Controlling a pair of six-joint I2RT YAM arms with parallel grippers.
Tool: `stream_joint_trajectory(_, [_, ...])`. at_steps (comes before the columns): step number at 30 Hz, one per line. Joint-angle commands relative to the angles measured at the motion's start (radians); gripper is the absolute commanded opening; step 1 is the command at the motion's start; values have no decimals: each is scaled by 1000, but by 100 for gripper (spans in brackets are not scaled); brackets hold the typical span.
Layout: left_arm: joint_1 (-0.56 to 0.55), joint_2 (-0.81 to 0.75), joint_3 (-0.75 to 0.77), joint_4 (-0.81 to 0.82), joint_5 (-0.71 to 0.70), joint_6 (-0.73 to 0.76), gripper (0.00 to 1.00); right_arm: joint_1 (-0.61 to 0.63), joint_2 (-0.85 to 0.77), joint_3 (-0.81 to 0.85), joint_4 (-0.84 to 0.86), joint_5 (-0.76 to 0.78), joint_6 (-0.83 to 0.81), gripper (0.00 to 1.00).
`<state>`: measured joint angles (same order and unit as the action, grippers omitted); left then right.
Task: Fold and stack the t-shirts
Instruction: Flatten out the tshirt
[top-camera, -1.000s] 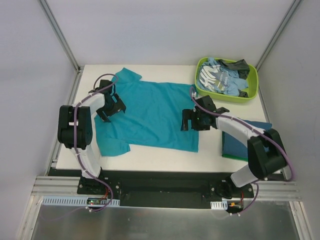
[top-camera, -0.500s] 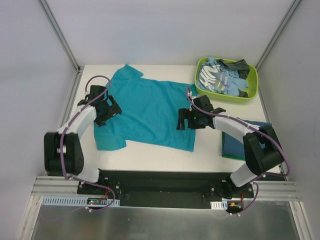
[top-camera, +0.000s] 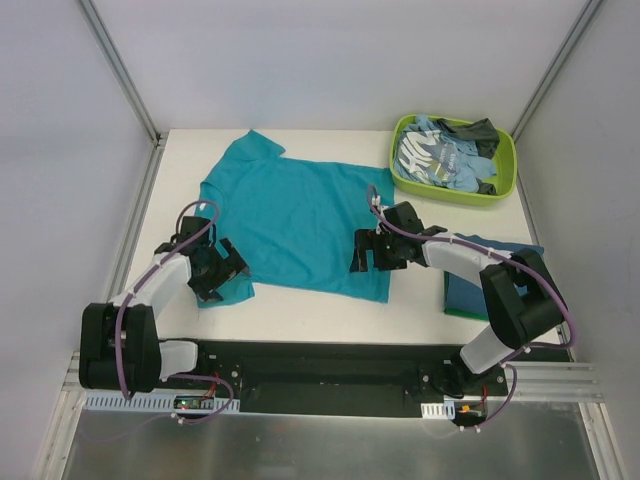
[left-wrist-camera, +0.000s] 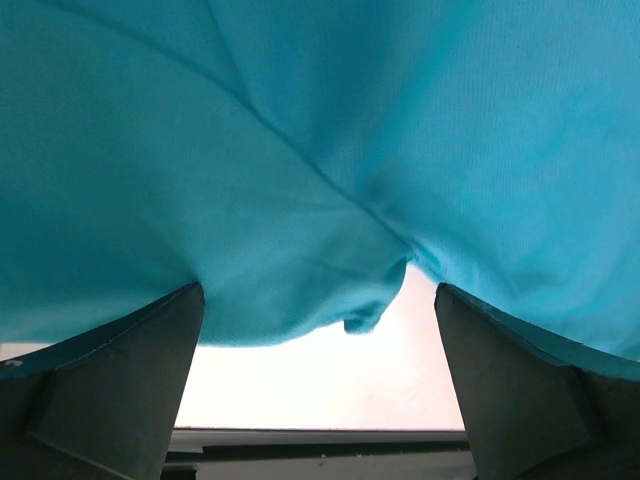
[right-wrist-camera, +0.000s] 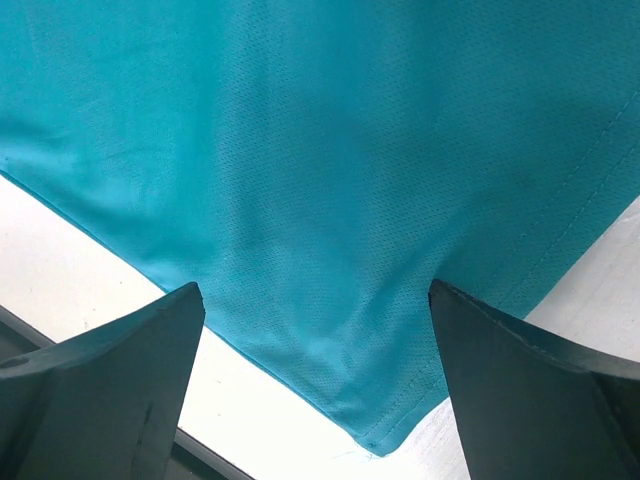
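Observation:
A bright teal t-shirt (top-camera: 295, 215) lies spread flat on the white table. My left gripper (top-camera: 218, 272) is open over its near left sleeve; the left wrist view shows the sleeve's edge (left-wrist-camera: 300, 230) between the spread fingers. My right gripper (top-camera: 375, 255) is open over the shirt's near right hem corner (right-wrist-camera: 385, 440). Neither holds cloth. Light blue printed and dark grey shirts (top-camera: 445, 155) lie heaped in the lime-green tub. A folded dark blue-teal shirt on a green one (top-camera: 470, 285) lies at the right, partly hidden by my right arm.
The lime-green tub (top-camera: 505, 180) stands at the back right corner. The table's near edge (top-camera: 320, 335) runs just beyond both grippers. White walls with metal posts close in the back and sides.
My left gripper has moved from between the two sleeves toward me to the near left sleeve. The shirt has shifted left and back. My right gripper has edged slightly left.

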<state>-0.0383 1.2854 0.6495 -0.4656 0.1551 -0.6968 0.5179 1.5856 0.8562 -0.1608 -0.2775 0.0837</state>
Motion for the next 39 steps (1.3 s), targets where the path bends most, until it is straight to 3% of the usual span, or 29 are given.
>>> stream_joint_trajectory(1, [-14, -130, -80, -77, 49, -58, 99, 1, 17, 12, 4, 1, 16, 96])
stream_joint_trajectory(9, [-15, -349, -102, -261, 46, -78, 99, -2, 40, 26, -22, 6, 39, 96])
stream_joint_trajectory(16, [-15, -440, -86, -384, -194, -208, 99, -6, 24, 17, -23, 4, 33, 96])
stream_joint_trajectory(23, [-15, -630, -224, -384, -370, -411, 99, -10, -12, 12, -31, 14, 31, 96])
stream_joint_trajectory(29, [-15, -649, -278, -309, -419, -415, 75, -10, -41, 4, -39, 32, 27, 96])
stream_joint_trajectory(33, [-15, -563, -292, -210, -402, -402, 60, -12, -49, 1, -48, 50, 25, 96])
stream_joint_trajectory(37, [-15, -465, -269, -165, -416, -376, 52, -12, -56, 0, -60, 63, 25, 96])
stream_joint_trajectory(39, [-14, -436, -263, -147, -420, -363, 43, -12, -62, -3, -68, 73, 28, 96])
